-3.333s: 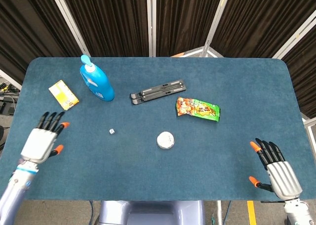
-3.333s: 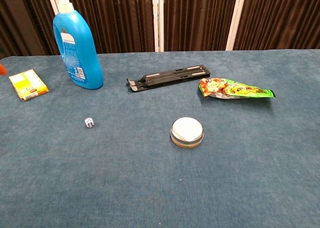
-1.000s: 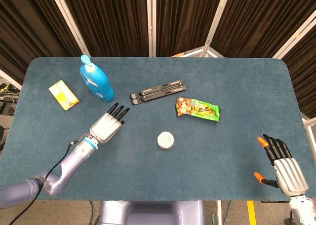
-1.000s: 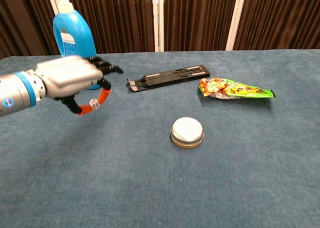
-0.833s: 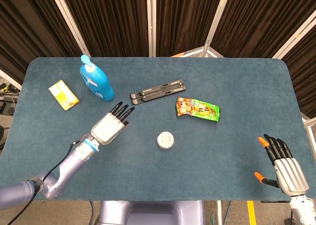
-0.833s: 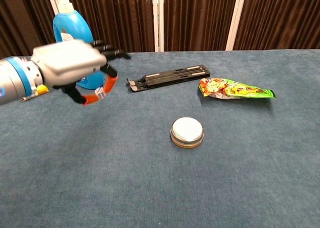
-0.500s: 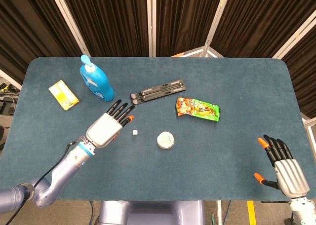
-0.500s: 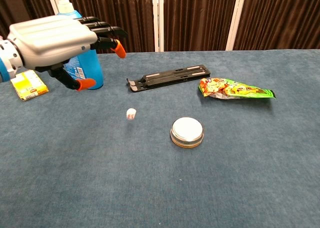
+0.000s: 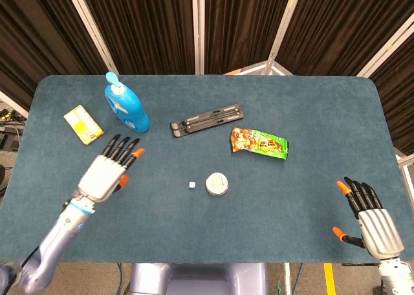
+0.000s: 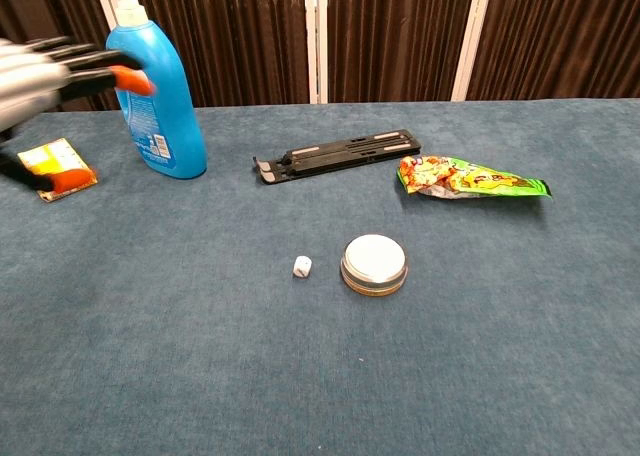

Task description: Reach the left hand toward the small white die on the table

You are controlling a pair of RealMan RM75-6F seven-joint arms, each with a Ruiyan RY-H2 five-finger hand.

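Observation:
The small white die lies on the blue table, just left of a round tin; in the chest view the die sits near the middle. My left hand hovers well to the left of it, fingers spread and nothing in it; the chest view catches only the blurred left hand at the left edge. My right hand hovers open near the front right corner, far from the die.
A round silver tin sits beside the die. A blue pump bottle, a yellow packet, a black folded stand and a green-orange snack bag lie further back on the table.
The die has gone from the left hand to the table and rolled right, stopping beside the tin. The left hand, fingers spread, has drawn back left and toward the front. The right hand is still.

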